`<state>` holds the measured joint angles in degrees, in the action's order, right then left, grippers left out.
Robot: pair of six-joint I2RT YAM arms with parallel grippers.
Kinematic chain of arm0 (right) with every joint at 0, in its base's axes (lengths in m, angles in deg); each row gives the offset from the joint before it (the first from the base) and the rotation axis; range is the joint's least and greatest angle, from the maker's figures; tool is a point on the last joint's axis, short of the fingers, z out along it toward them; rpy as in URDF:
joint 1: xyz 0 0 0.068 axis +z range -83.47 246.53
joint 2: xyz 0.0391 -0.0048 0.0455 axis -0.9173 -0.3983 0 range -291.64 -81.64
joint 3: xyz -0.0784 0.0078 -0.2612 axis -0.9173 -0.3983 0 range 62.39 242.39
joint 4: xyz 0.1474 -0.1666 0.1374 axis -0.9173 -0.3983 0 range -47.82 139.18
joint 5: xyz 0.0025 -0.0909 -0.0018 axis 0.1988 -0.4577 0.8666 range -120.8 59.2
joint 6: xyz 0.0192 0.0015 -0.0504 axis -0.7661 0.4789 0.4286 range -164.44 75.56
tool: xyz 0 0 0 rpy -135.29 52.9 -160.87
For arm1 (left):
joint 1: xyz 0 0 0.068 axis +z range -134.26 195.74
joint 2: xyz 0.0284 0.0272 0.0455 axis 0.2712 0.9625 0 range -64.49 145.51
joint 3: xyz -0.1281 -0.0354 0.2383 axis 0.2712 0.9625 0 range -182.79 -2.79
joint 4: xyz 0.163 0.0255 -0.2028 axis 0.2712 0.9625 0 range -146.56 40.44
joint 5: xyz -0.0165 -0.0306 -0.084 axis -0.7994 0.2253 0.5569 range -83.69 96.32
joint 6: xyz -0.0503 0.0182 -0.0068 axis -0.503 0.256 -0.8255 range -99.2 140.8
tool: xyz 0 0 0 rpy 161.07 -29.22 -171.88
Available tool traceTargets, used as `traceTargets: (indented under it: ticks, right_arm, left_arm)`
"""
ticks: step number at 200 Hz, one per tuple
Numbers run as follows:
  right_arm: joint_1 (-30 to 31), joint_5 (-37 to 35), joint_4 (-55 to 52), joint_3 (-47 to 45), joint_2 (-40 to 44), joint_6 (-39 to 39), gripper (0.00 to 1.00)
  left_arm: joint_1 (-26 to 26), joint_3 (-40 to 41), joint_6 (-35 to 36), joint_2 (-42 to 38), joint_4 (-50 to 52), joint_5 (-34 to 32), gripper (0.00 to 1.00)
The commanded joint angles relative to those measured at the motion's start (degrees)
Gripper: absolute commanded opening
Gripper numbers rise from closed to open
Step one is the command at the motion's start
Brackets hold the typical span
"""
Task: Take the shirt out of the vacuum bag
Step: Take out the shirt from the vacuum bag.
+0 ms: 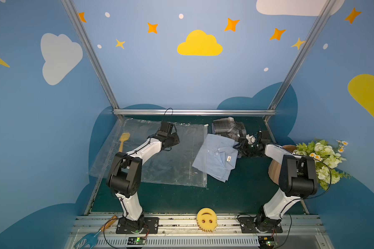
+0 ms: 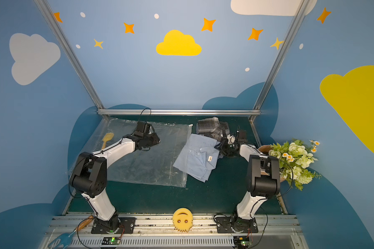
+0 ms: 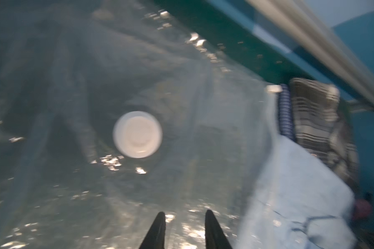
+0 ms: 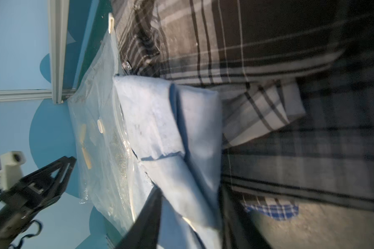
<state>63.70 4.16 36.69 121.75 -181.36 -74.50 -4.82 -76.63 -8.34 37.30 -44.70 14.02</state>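
Note:
The clear vacuum bag [image 1: 160, 159] lies flat on the left half of the green table in both top views, its white valve [image 3: 137, 134] showing in the left wrist view. The folded light blue shirt [image 1: 216, 157] lies to the right of the bag; the bag's zip-seal edge [image 1: 204, 170] overlaps the shirt's left margin. A white slider clip [image 1: 206, 125] sits at the far end of that edge. My left gripper [image 3: 185, 215] hovers open over the bag near the valve, holding nothing. My right gripper [image 4: 190, 194] is open at the shirt's right side, with blue cloth [image 4: 160, 120] lying loose between its fingers.
A pile of plaid shirts [image 1: 229, 128] lies at the back right, touching the blue shirt. A yellow spatula [image 1: 123, 140] shows through the bag at the far left. A vase of flowers [image 1: 324, 157] stands behind the right arm. A yellow smiley sponge [image 1: 206, 220] sits on the front rail.

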Motion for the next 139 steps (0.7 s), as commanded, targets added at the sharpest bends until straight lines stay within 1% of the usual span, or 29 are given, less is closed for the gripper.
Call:
traceTargets:
  ticks: [1, 19, 32, 36, 42, 68, 94, 104, 119, 126, 139]
  right_arm:
    - [-0.39, 4.16, 7.06, -1.68, 0.29, -1.15, 0.57]
    - [-0.25, 5.2, 9.71, -2.98, 0.27, -1.32, 0.58]
    - [0.0, 4.44, 10.0, -3.41, -0.11, -0.84, 0.57]
    - [0.02, 4.22, 10.03, -3.59, -0.27, -0.73, 0.57]
    - [0.07, 3.85, 10.45, -3.86, -0.5, -0.59, 0.56]
    - [0.78, 3.31, 13.13, -4.81, -1.95, -0.97, 0.5]
    - [2.79, 2.66, 14.45, -4.12, -4.38, -1.03, 0.44]
    - [3.3, 2.17, 15.1, -3.83, -5.25, -1.42, 0.4]
    - [3.73, 2.12, 16.39, -3.72, -6.41, -2.3, 0.32]
    - [3.76, 2.06, 16.77, -3.64, -6.76, -2.66, 0.27]
    - [3.74, 1.97, 16.91, -3.76, -6.67, -3.29, 0.14]
  left_arm:
    - [-3.19, -2.53, 0.73, -0.74, 2.59, 2.55, 0.36]
    - [-4.4, -3.22, 0.14, -0.17, 2.39, 3.95, 0.37]
    - [-4.77, -3.4, -0.22, 0.24, 2.23, 3.99, 0.37]
    - [-4.79, -3.38, -0.29, 0.4, 2.31, 4.01, 0.37]
    - [-4.76, -3.35, -0.39, 0.57, 2.38, 5.78, 0.37]
    - [-4.77, -3.23, -0.61, 0.54, 2.35, 6.01, 0.37]
    - [-4.76, -3.32, -0.47, 0.37, 2.68, 6.03, 0.37]
    - [-4.8, -3.17, -0.44, 0.23, 2.75, 5.89, 0.37]
    - [-4.77, -2.95, -0.39, 0.07, 2.87, 5.68, 0.37]
    - [-4.77, -2.92, -0.37, 0.03, 3.05, 5.69, 0.37]
    - [-4.76, -2.71, -0.3, -0.12, 3.08, 5.63, 0.37]
